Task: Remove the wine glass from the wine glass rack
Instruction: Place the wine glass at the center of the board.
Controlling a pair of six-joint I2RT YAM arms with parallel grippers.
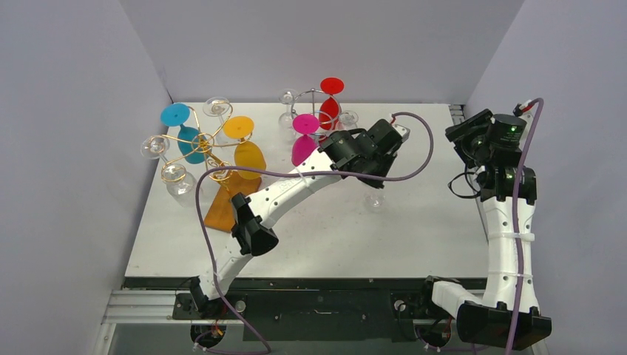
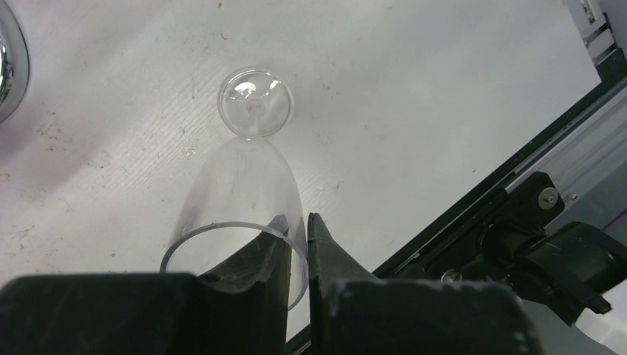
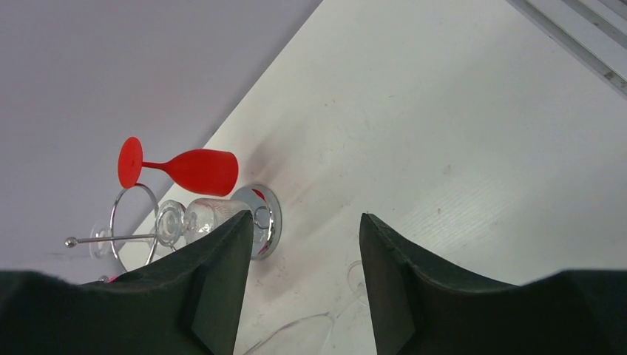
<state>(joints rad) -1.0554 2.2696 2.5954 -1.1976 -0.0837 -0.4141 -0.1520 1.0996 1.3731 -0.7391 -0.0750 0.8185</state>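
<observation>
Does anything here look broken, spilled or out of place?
Nothing looks broken or spilled. Only oddity: the left gripper pinches the clear wine glass by its rim, one finger inside the bowl.

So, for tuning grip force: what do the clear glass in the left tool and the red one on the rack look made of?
Clear glass, rim pinched by the left tool: transparent, glossy, bright glints on its foot; glass or clear plastic, can't tell which. Red glass: opaque, evenly coloured, soft sheen; probably plastic.
</observation>
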